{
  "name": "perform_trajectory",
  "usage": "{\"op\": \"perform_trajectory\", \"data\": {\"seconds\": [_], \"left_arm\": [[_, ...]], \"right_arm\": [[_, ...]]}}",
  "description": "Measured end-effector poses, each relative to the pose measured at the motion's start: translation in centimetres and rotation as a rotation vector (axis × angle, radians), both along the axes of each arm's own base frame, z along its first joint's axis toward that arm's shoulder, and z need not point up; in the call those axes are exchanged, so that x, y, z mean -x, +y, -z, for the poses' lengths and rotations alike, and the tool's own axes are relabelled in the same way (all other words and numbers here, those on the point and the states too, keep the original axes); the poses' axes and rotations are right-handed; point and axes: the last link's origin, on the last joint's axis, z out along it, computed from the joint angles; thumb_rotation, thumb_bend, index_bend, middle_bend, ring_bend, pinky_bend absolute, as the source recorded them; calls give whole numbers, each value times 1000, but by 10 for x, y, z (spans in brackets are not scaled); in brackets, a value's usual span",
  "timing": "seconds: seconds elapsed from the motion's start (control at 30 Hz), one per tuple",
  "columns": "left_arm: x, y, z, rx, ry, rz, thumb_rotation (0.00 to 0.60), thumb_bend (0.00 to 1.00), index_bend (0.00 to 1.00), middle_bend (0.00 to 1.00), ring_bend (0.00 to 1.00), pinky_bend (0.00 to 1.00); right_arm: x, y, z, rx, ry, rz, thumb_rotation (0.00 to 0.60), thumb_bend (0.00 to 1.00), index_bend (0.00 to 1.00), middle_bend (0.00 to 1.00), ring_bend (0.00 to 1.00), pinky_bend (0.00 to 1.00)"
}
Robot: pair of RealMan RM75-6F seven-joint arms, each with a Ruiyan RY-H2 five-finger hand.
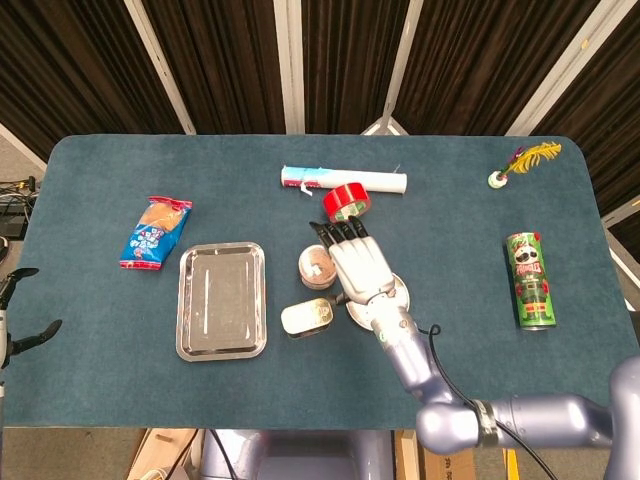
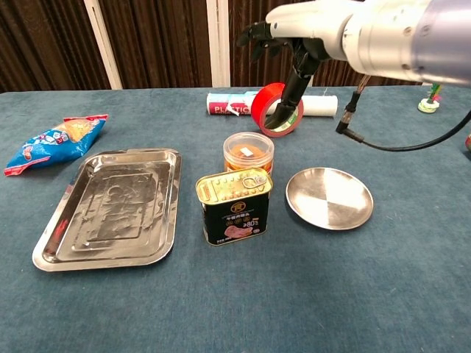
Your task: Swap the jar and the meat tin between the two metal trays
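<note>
While the meat tin and the jar both stand on the bare cloth near the middle of the desk, the jar just behind the tin, neither sits in a tray: the rectangular metal tray lies to their left and the round metal tray to their right. Raised above them, the right hand grasps nothing, its fingers spread and apart, while the dark fingers of the left hand show at the desk's left edge, open and holding nothing. Toward the far edge lie a red tape roll and a white roll, with a snack packet near the left edge and a green can near the right.
</note>
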Motion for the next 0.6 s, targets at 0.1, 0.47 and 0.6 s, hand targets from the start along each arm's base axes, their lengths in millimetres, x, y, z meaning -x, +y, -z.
{"op": "perform_trajectory", "data": {"seconds": [0.1, 0.47, 0.6], "left_arm": [[1, 0, -1, -6, 0, -7, 600, 153, 280, 0, 0, 127], [5, 4, -2, -17, 5, -38, 600, 154, 282, 0, 0, 127], [4, 4, -1, -14, 3, -39, 600, 162, 282, 0, 0, 127]], "right_arm": [[3, -16, 10, -4, 0, 33, 600, 71, 5, 134, 93, 0], [15, -47, 53, -77, 2, 112, 600, 71, 0, 115, 75, 0], [20, -48, 66, -113, 23, 127, 600, 71, 0, 109, 63, 0]]}}
